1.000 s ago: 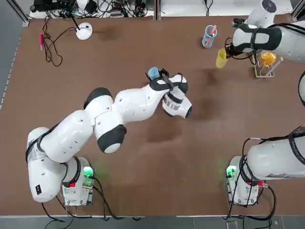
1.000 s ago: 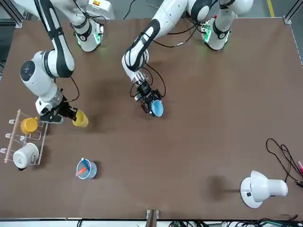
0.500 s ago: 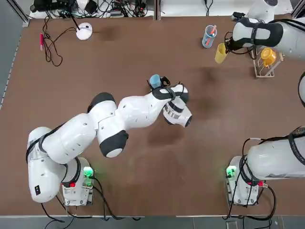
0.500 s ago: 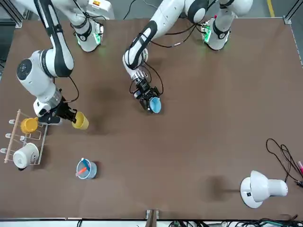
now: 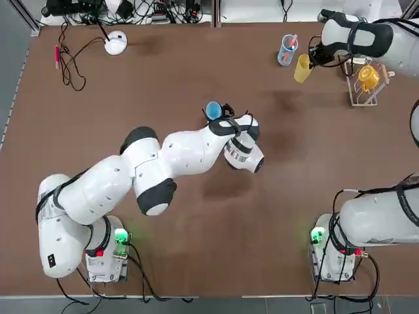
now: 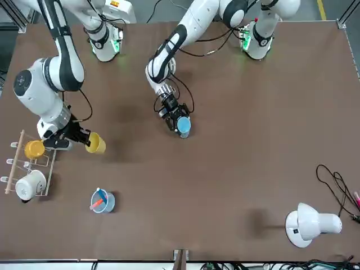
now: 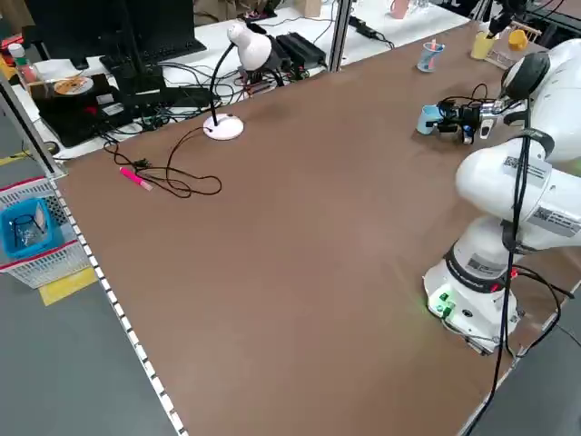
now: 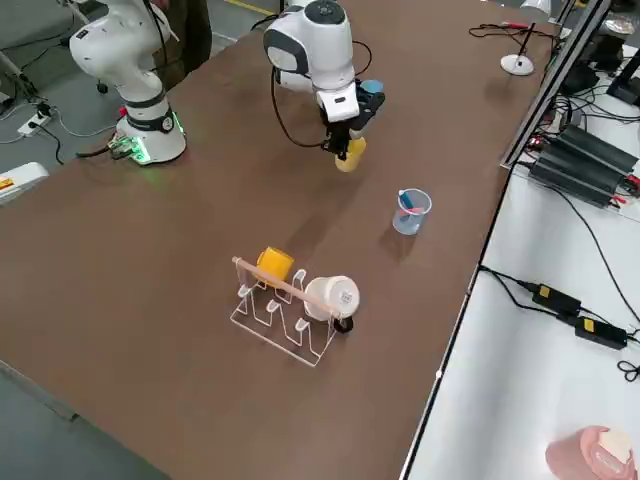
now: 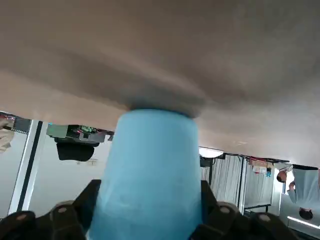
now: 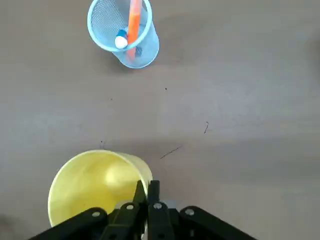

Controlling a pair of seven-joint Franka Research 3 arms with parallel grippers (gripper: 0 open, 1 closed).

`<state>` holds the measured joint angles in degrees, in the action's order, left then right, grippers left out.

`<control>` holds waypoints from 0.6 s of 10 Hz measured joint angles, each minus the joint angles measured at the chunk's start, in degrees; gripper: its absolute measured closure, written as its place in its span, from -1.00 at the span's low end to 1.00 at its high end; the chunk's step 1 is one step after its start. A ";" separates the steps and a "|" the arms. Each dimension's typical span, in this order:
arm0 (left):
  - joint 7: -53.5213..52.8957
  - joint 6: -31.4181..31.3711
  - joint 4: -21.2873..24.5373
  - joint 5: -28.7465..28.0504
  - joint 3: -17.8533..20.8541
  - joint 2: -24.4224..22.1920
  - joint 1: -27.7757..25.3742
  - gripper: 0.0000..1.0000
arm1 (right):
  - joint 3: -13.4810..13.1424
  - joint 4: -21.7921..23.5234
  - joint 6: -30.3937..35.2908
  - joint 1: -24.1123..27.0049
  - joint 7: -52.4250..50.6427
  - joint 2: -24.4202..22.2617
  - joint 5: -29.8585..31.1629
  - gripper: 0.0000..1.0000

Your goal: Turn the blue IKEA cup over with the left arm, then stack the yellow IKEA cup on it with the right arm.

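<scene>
Near the table's centre, the blue IKEA cup (image 5: pixel 213 110) is loose between the 2 opening fingers of the left gripper (image 5: pixel 221 116), upright with its base at or on the brown table (image 5: pixel 131 85); contact cannot be told. At about 2 o'clock from it, toward the far right corner, the yellow IKEA cup (image 5: pixel 302 68) is pinched by its rim in the right gripper (image 5: pixel 310 60) and held above the table. It is flanked by a see-through blue tumbler (image 5: pixel 287 50) at 10 o'clock and a rack (image 5: pixel 364 88) at 3 o'clock.
</scene>
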<state>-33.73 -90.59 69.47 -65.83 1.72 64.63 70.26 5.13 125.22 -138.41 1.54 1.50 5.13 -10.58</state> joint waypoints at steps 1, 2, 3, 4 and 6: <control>-0.01 0.01 -0.08 0.00 0.01 0.00 0.00 -0.80 | 0.00 -0.19 0.34 0.00 -0.11 0.00 -0.03 0.93; -0.02 0.01 -0.09 0.00 0.06 0.00 0.00 -0.93 | 0.00 -0.26 0.37 0.00 -0.15 0.00 -0.05 0.93; -0.01 0.01 -0.22 0.00 0.11 0.00 -0.01 -0.96 | 0.00 -0.31 0.38 0.00 -0.21 0.00 -0.07 0.93; -0.01 0.03 -0.54 0.00 0.12 -0.03 -0.01 -0.97 | 0.00 -0.35 0.38 -0.03 -0.30 0.00 -0.08 0.93; 0.04 0.29 -1.25 0.35 0.18 -0.59 -0.04 -0.97 | 0.00 -0.76 0.39 -0.73 -0.43 0.00 -0.12 0.93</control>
<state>-33.68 -90.31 68.22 -65.48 1.90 64.04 70.21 5.13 124.46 -138.02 0.81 1.06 5.13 -10.71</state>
